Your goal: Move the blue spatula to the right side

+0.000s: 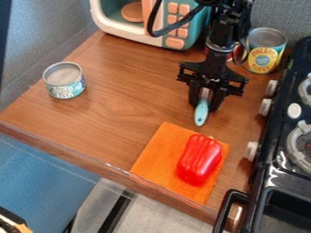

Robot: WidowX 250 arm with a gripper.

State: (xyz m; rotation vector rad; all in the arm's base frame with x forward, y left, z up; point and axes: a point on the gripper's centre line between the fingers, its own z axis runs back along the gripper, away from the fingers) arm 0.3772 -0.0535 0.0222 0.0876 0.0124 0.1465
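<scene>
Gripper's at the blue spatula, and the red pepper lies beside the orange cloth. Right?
One fix: the camera view shows the red pepper on the orange cloth, not beside it. The gripper is at the blue spatula, as you say.

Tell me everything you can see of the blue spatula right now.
The blue spatula shows a smooth, light blue handle, plastic by its look, with a rounded end and a small hole near the tip. Above it, a silvery, metal-looking neck runs up into the gripper, where the rest is hidden. The handle end points toward the orange cloth, short of its far corner. I can't tell whether it is firmly held or touching the table.
</scene>
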